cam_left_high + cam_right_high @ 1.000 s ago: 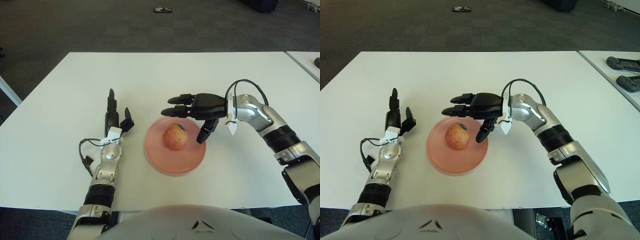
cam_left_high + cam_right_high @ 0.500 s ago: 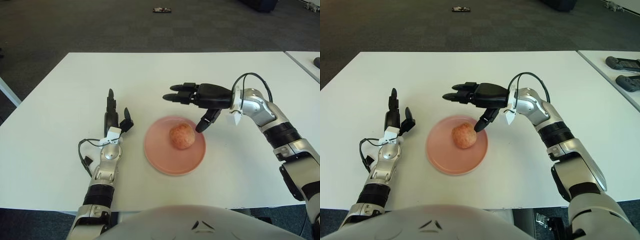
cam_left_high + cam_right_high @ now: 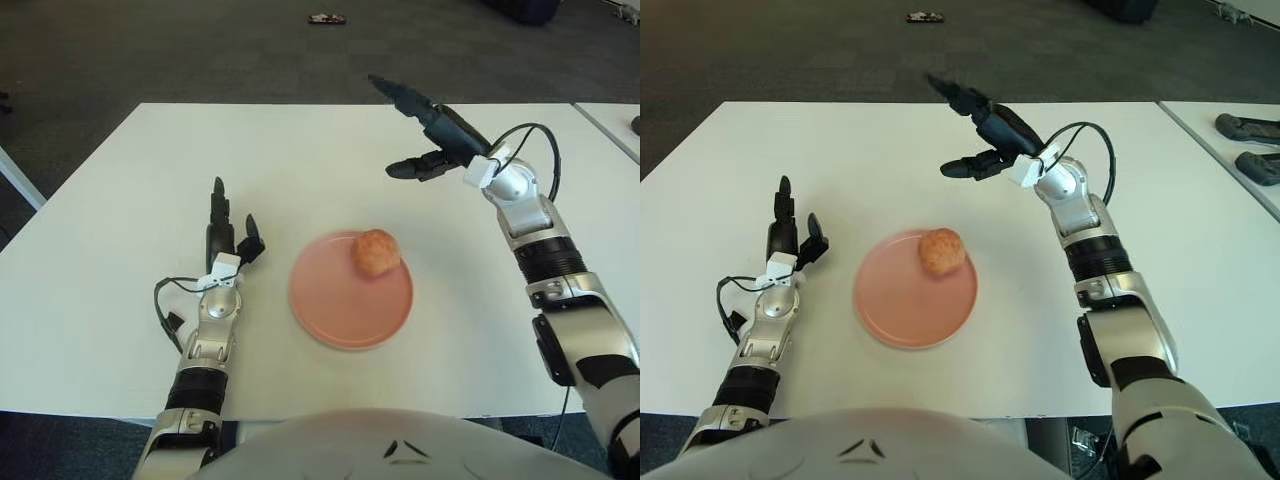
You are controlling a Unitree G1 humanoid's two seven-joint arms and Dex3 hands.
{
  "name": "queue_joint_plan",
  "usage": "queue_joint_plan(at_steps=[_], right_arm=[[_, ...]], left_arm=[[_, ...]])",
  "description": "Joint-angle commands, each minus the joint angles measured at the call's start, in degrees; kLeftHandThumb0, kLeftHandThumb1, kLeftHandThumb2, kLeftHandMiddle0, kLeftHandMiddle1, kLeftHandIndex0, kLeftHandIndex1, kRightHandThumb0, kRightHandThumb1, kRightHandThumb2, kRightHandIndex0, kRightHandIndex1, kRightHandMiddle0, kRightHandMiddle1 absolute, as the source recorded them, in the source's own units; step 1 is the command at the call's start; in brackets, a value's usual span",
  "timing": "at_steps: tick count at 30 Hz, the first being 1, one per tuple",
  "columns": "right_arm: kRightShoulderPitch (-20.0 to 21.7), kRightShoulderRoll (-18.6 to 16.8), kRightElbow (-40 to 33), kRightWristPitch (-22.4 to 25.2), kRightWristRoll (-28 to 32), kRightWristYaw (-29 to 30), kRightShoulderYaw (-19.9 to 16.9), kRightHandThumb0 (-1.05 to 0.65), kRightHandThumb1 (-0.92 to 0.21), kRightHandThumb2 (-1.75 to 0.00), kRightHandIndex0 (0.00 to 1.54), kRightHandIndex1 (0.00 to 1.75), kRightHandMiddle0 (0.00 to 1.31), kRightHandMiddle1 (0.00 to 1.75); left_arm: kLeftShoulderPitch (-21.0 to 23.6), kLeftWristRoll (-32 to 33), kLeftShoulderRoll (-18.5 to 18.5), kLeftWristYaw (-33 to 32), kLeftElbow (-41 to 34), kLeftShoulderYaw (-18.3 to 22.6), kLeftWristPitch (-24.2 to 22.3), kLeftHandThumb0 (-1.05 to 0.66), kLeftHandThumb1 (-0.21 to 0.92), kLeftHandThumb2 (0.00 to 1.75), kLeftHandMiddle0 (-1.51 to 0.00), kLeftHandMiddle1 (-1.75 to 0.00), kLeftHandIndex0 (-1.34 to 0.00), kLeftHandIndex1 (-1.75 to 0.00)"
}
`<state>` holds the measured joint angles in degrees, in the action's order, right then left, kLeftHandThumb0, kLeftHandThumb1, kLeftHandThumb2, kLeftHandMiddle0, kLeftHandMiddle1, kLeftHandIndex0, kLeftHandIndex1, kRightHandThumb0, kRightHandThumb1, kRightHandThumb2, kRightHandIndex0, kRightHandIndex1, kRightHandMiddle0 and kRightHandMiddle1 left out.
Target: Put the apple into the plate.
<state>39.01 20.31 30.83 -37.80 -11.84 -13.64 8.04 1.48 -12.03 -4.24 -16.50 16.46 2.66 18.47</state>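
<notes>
Apple (image 3: pixel 376 252) on plate's (image 3: pixel 335 320) far right edge, mid-table (image 3: pixel 120 200)

A white table (image 3: pixel 330 150) carries the things. It is rectangular and wide, and it stands on a dark grey carpet floor (image 3: pixel 200 50). A pink round plate (image 3: pixel 340 310) lies directly on the table, near the front edge and close to the middle. The left hand (image 3: pixel 222 235) shows above the table surface just to the left of the plate, with the forearm along the table. At the right side a second white table (image 3: pixel 1230 150) stands apart by a narrow gap, and two dark devices (image 3: pixel 1248 140) lie on it.
</notes>
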Motion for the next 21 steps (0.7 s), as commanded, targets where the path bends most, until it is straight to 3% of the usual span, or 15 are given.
queue_joint_plan(at_steps=[1,6,10,21], right_arm=[[1.61,-3.78,9.95,-1.51,3.26,3.81,-3.09,-1.04,-0.92,-0.6,0.0,0.0,0.0,0.0],[2.46,-6.45,17.09,-2.87,8.09,5.01,-7.2,-0.99,-0.92,-0.71,0.0,0.0,0.0,0.0],[0.89,-9.05,18.39,-1.26,10.81,5.48,-9.1,-0.95,-0.92,-0.85,0.0,0.0,0.01,0.0],[-6.09,-13.33,16.31,1.35,11.15,8.16,-9.81,-0.93,-0.92,-1.0,0.02,0.01,0.03,0.04]], left_arm=[[0.22,0.04,0.12,-0.22,-0.44,0.26,-0.23,-0.9,0.92,0.98,0.0,0.0,0.0,-0.04],[-0.11,0.11,0.11,-0.04,-0.76,0.22,-0.12,-0.9,0.92,0.97,0.0,0.0,0.0,-0.04],[-0.27,-0.06,0.07,-0.18,-0.68,0.23,0.02,-0.91,0.92,0.98,0.0,0.0,0.0,-0.05],[-0.8,-0.23,-0.22,0.02,-1.11,0.19,0.21,-0.91,0.92,0.98,0.0,0.0,0.0,-0.06]])
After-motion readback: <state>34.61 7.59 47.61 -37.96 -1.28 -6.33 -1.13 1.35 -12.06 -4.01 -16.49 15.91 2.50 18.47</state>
